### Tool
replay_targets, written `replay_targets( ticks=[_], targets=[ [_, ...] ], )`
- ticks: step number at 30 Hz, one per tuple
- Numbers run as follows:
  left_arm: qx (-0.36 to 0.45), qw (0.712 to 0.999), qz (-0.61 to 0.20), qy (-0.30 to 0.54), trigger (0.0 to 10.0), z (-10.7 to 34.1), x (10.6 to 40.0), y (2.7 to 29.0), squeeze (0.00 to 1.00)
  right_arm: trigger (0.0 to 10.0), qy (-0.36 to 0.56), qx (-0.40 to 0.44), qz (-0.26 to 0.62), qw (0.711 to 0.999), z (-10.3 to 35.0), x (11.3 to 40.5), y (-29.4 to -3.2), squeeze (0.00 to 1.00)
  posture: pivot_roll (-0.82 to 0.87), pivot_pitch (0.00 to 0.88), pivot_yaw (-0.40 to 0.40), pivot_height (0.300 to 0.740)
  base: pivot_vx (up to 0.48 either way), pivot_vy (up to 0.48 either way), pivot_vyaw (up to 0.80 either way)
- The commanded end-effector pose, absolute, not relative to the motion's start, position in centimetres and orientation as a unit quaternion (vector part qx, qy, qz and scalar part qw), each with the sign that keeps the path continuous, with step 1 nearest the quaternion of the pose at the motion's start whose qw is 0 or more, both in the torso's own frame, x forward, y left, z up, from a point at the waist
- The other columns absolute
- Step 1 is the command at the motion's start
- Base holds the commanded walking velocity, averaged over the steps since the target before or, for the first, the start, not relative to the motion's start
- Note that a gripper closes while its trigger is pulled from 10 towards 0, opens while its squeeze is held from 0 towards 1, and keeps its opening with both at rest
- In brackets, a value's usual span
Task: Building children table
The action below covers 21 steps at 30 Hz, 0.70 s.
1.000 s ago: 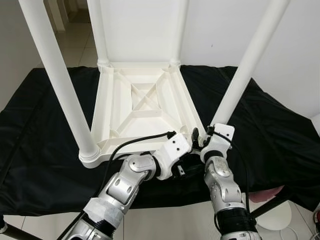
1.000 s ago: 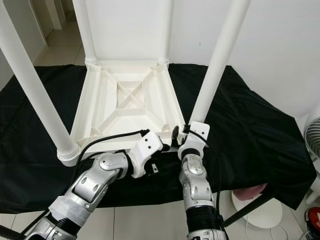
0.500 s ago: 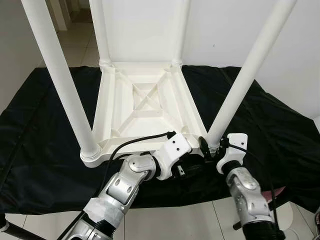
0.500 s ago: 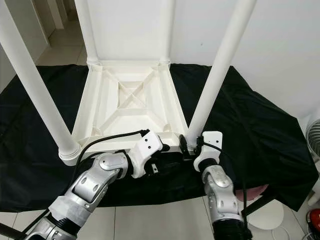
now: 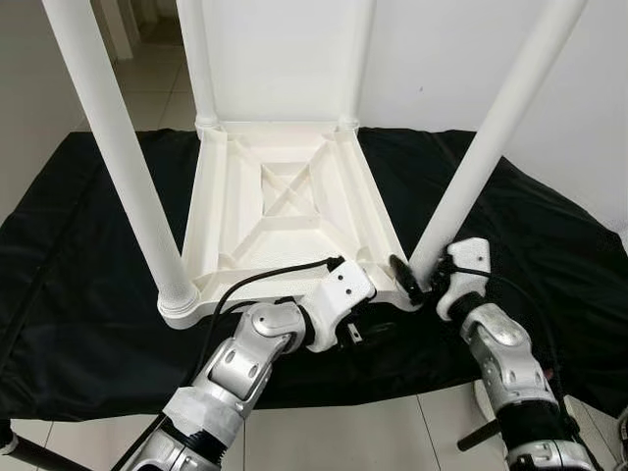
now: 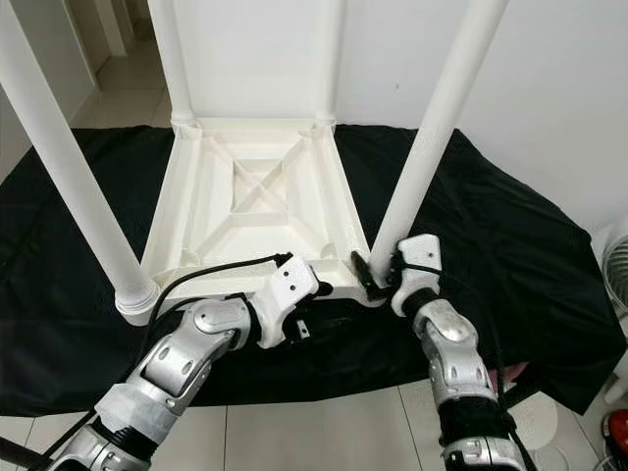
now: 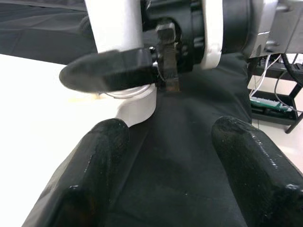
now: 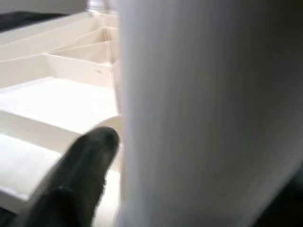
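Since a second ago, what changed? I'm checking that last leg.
The right arm swung out to its right, and the right pincer kept its hold at the base of the near right leg. The left pincer, table and other legs stayed put.

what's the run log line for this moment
stage: leg fitting | right gripper: jaws around near-right leg base | left gripper: open beside tabletop | table upside down on black cloth

Two silver arms with black-fingered grippers

Jointed metallic segments end in white wrist housings; a black cable loops over the left arm (image 5: 245, 358), and the right arm (image 5: 505, 368) carries thinner black wiring.
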<state>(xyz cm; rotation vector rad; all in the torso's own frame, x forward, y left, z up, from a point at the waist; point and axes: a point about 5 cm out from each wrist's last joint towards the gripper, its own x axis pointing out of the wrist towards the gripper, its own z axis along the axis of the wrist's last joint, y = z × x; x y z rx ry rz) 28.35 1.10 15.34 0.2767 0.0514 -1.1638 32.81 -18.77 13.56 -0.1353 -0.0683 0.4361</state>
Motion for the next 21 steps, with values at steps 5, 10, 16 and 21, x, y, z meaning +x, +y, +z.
replay_targets(
  ticks=[5, 10, 16, 21],
  targets=[
    [0.135, 0.836, -0.532, 0.027, 10.0, 15.4, 28.7, 1.3, 0.0, 0.0, 0.005, -0.099, 0.28, 0.955, 12.2, 32.7, -17.7, 0.0, 0.02, 0.043, -0.025, 0.74, 0.0, 0.0, 0.0],
    [0.135, 0.837, -0.529, 0.028, 10.0, 15.4, 28.8, 1.4, 0.0, 0.0, 0.01, -0.106, 0.297, 0.949, 11.7, 32.6, -17.3, 0.0, 0.02, 0.043, -0.025, 0.74, 0.0, 0.0, 0.0],
    [0.134, 0.838, -0.528, 0.028, 10.0, 15.3, 28.7, 1.3, 0.0, 3.4, 0.014, -0.104, 0.274, 0.956, 11.3, 32.5, -17.6, 0.0, 0.02, 0.048, -0.032, 0.74, 0.0, 0.0, 0.0],
    [0.133, 0.838, -0.528, 0.029, 10.0, 15.3, 28.7, 1.3, 0.0, 10.0, 0.024, -0.079, 0.191, 0.978, 11.2, 33.1, -18.3, 0.0, 0.02, 0.048, -0.032, 0.74, 0.0, 0.0, 0.0]
  ],
)
